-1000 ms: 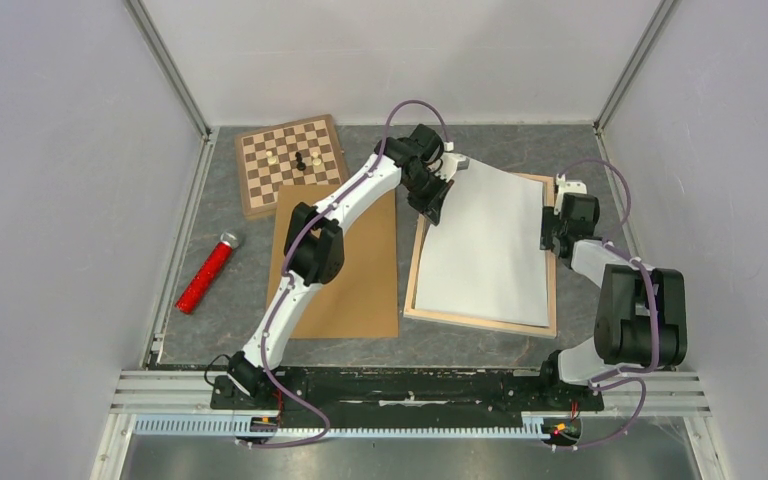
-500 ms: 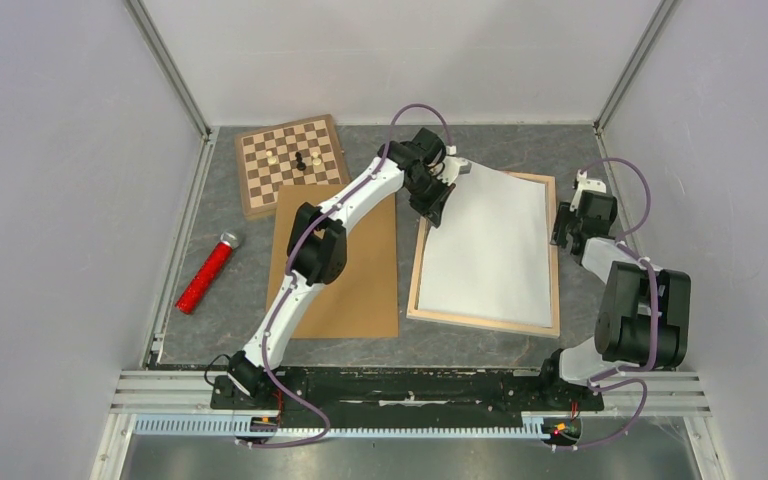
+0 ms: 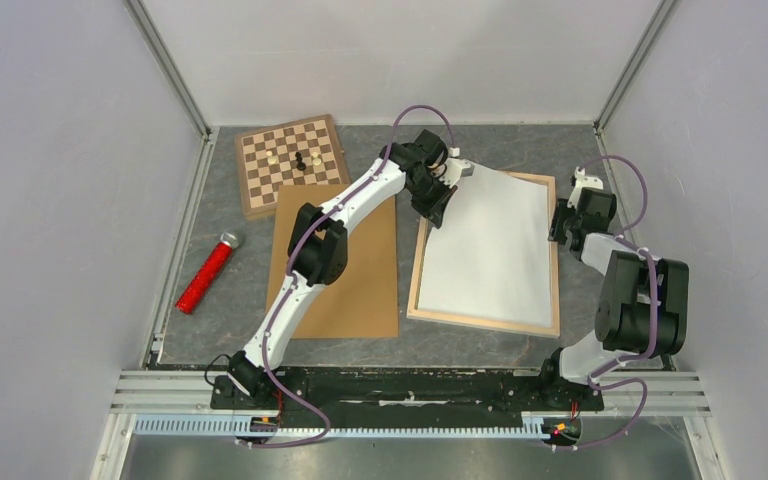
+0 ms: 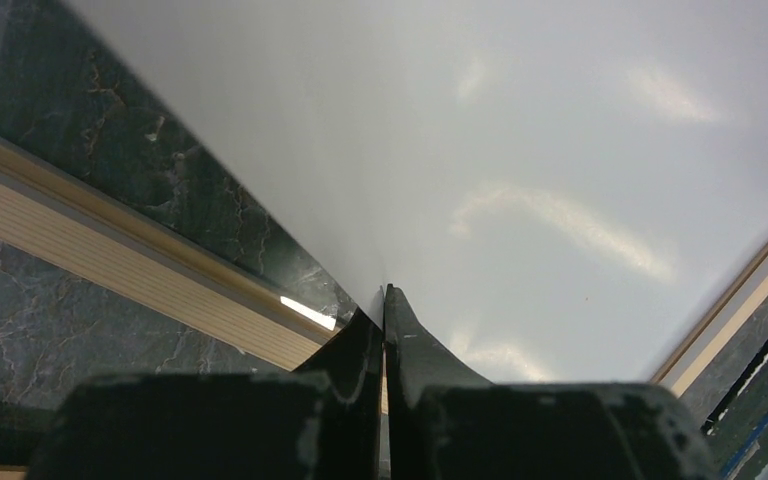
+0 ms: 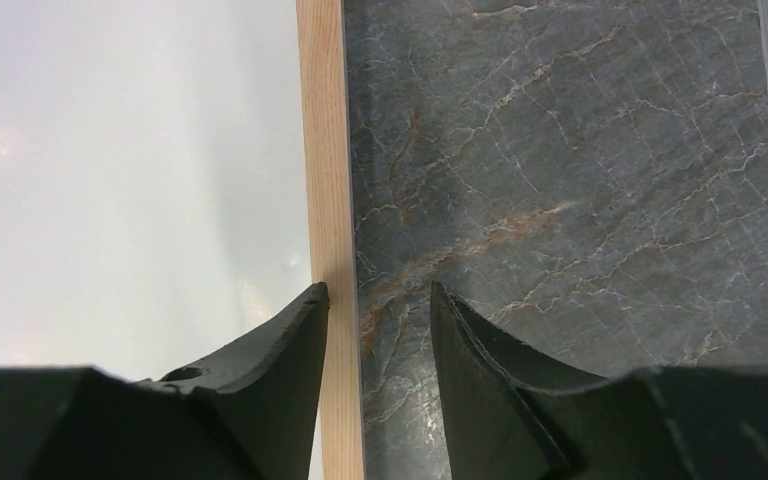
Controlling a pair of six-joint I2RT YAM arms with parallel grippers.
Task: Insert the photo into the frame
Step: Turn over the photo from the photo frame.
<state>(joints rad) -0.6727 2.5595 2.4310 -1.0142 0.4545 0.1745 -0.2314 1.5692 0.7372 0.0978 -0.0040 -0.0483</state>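
Note:
The photo (image 3: 485,245) lies white back up inside the frame (image 3: 480,322), which rests on the dark table to the right of centre. My left gripper (image 3: 432,208) is shut on the photo's far left edge (image 4: 560,150), its jaws (image 4: 384,295) pressed together. That edge hangs raised above the frame's left bar (image 4: 110,265). My right gripper (image 3: 559,224) hovers open over the frame's right bar (image 5: 325,150). One of its fingers is over the bar and the other over bare table (image 5: 378,290), holding nothing. The photo's white sheet (image 5: 130,180) lies just inside that bar.
A brown backing board (image 3: 355,280) lies left of the frame, partly under my left arm. A chessboard (image 3: 293,160) with a few pieces sits at the back left. A red cylinder (image 3: 205,275) lies near the left wall. Grey walls enclose the table.
The photo's right edge still lies inside the frame's right bar. My right gripper has drawn back to the right and its jaws have narrowed a little. The left grip holds.

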